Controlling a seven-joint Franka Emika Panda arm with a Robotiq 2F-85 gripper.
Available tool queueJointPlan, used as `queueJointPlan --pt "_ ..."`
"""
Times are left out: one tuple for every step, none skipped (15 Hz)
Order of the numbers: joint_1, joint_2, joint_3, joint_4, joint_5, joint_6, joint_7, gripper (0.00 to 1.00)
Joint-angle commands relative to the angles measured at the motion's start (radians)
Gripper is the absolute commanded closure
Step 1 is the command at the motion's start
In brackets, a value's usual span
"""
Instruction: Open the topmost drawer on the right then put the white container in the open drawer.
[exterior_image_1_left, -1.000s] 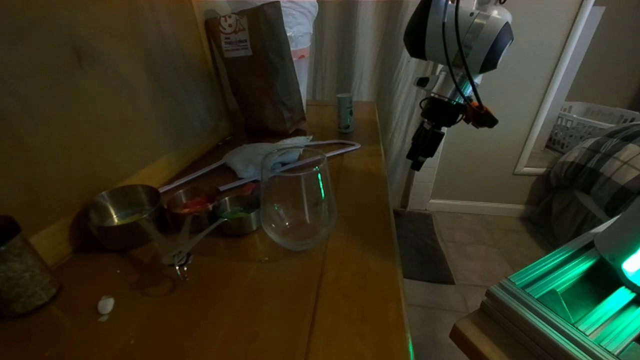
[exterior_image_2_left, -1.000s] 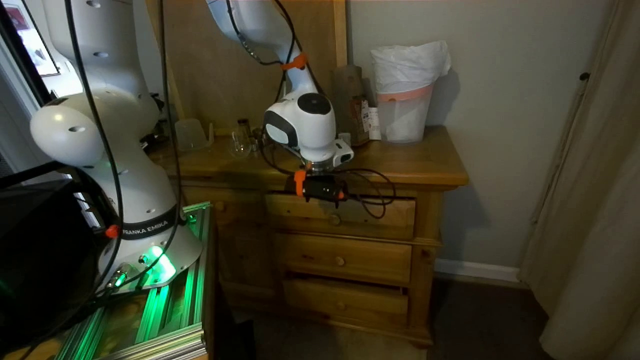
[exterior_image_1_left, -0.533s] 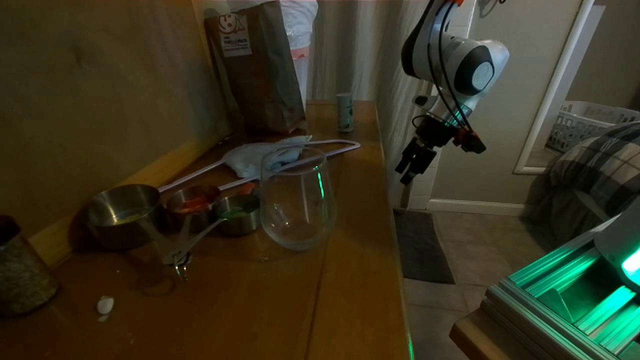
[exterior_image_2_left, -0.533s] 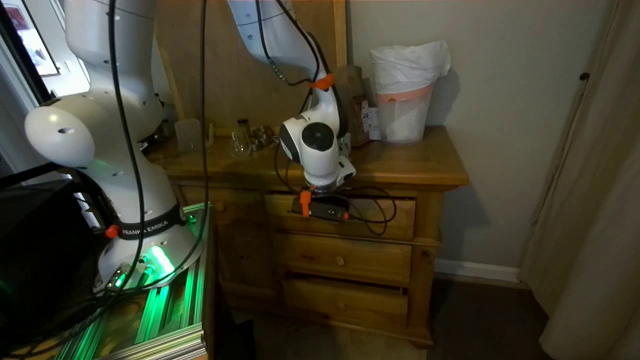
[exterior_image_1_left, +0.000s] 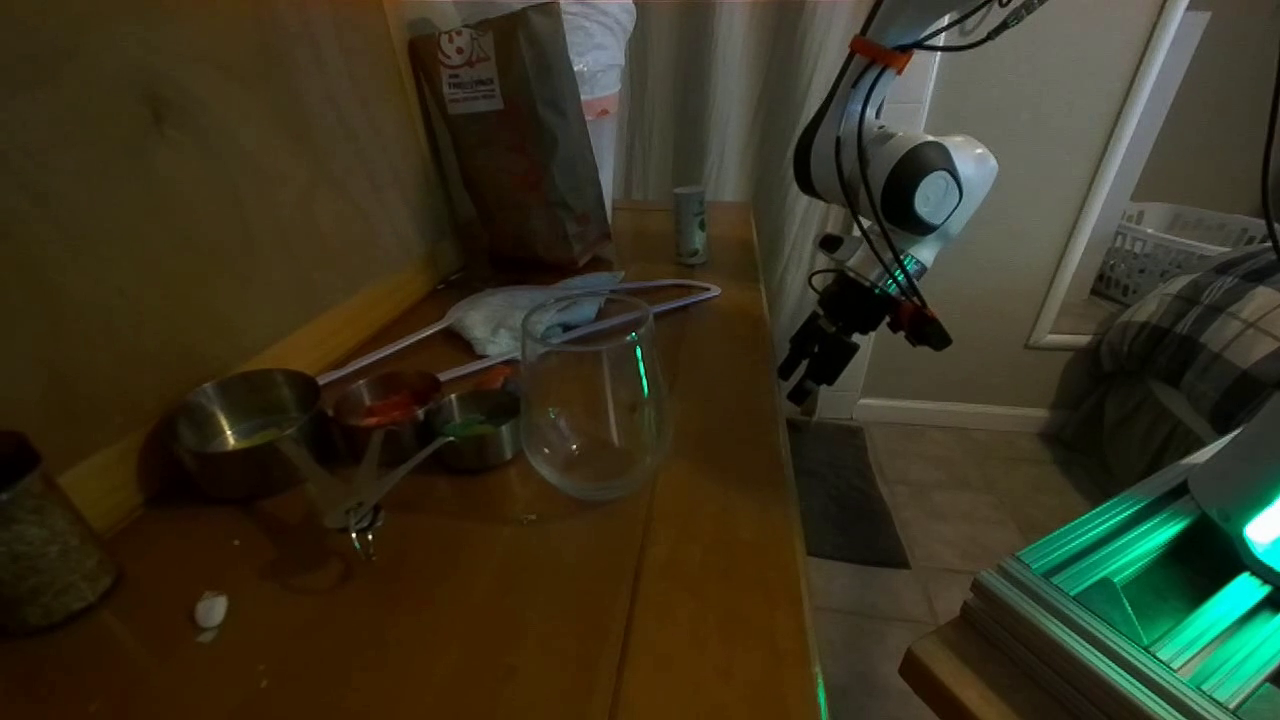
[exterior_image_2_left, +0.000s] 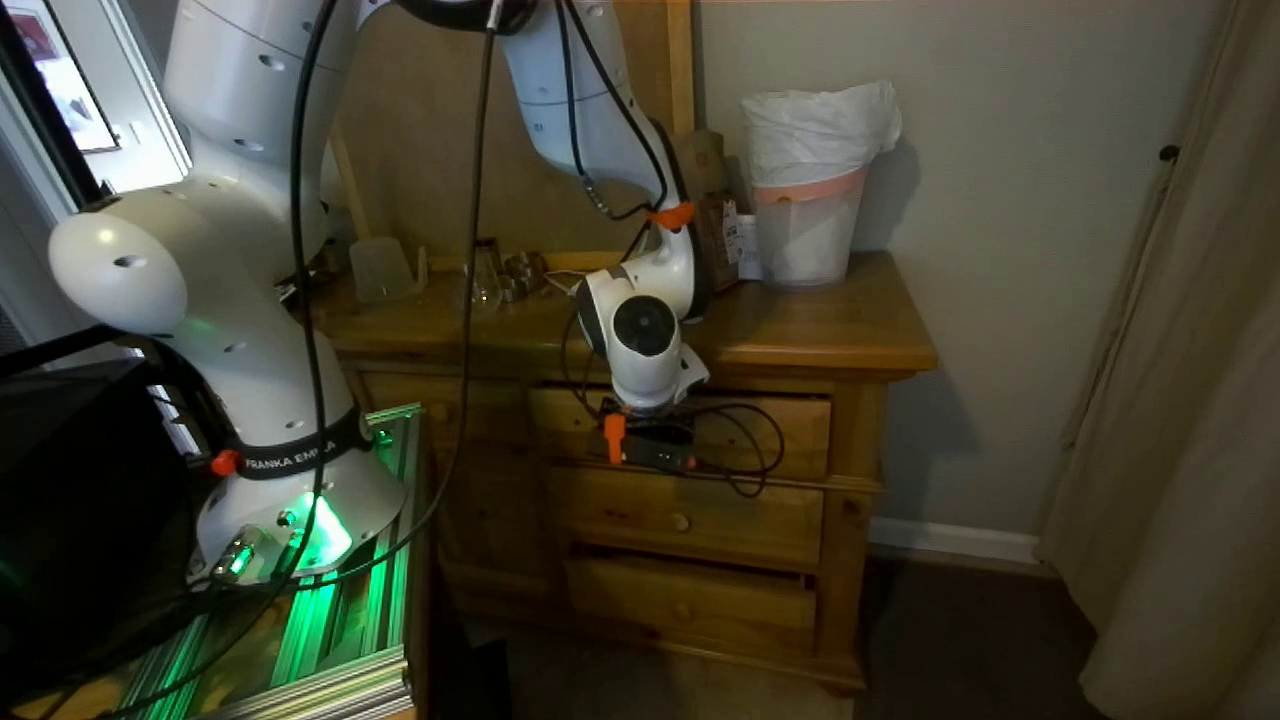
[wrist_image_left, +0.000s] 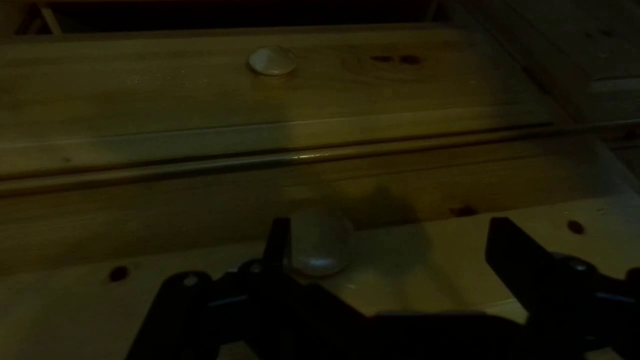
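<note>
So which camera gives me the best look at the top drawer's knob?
The wrist view: the knob shows large though dim, one finger of the open end effector hiding its edge. Neither exterior view shows it: the robot's wrist covers it on the top drawer, or, looking along the dresser top, that front is hidden.

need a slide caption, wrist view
Open jaws at the topmost drawer, its round knob showing between them, the middle drawer toward the picture's top.

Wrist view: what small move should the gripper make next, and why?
Probably shift the open gripper slightly toward the picture's left before closing: the nearer knob appears off-centre between its fingers, with one finger hiding its edge and a wide gap to the other. Whether they reach around it, I cannot tell.
</note>
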Motion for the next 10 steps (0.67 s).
queueJointPlan --pt "-0.008 0.008 0.004 0.005 0.006 -0.019 0.0 0.0" --pt "-0.006 0.025 0.003 0.022 0.024 -0.011 -0.027 0.0" --pt "-0.009 0.032 0.004 0.031 0.032 -0.018 -0.037 0.0" --pt "-0.015 0.04 0.006 0.04 0.04 -0.028 -0.045 0.0" --pt "-0.015 0.047 0.005 0.047 0.042 -0.032 -0.048 0.0" --pt "-0.015 0.052 0.005 0.056 0.05 -0.032 -0.058 0.0" --pt "-0.02 0.056 0.008 0.065 0.062 -0.041 -0.071 0.0" --pt "-0.022 0.062 0.009 0.076 0.071 -0.047 -0.079 0.0" --pt "-0.019 0.07 0.007 0.086 0.082 -0.048 -0.09 0.0" --pt "-0.019 0.081 0.005 0.096 0.09 -0.054 -0.098 0.0"
